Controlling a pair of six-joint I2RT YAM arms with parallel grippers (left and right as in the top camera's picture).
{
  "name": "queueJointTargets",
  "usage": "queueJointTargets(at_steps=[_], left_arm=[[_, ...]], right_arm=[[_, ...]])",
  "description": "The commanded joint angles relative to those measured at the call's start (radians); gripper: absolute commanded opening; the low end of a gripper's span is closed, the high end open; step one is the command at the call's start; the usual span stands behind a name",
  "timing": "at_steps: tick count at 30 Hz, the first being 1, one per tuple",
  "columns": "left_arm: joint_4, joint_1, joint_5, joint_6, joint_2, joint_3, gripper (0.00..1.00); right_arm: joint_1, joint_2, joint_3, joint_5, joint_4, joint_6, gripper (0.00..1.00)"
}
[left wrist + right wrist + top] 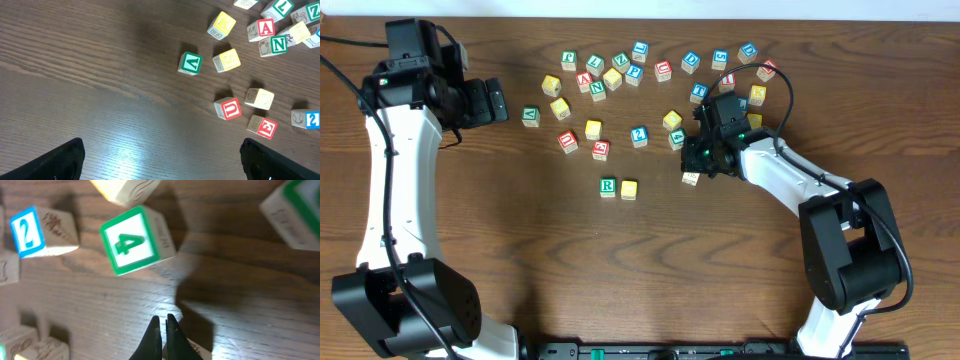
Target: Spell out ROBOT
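Nearest the robot's side of the tabletop, the word has begun: the green R block sits in place with a yellow block just off its right side. Its letter can't be read from here, so whether that's the O is a guess. At best two letters down, three to go.

Just beyond, the right gripper hangs low over the wood, jaws pinched together with nothing showing between the tips. A pale block lies right beside them and its face is hidden too. Past the tips sits a green 4 block, no use for this word.

Further out on the left, the left gripper hovers with its jaws spread wide and empty. At the far edge the loose blocks lie scattered, and the remaining letters will have to be found there.
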Motion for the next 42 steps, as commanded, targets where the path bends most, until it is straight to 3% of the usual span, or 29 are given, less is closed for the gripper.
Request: queueJointTargets(at_steps=[1,18,42], left_arm=[[-0.002,0.003,0.009,0.003,-0.015,0.021,0.98],[-0.002,0.003,0.009,0.003,-0.015,0.021,0.98],[-0.002,0.003,0.009,0.003,-0.015,0.021,0.98]], right_arm=[[0.005,0.011,0.005,-0.084,0.001,-0.061,0.01],[-0.049,-0.117,0.058,-0.085,-0.233,-0.086,0.01],[-0.049,-0.071,-0.028,-0.128,-0.208,-0.181,0.01]])
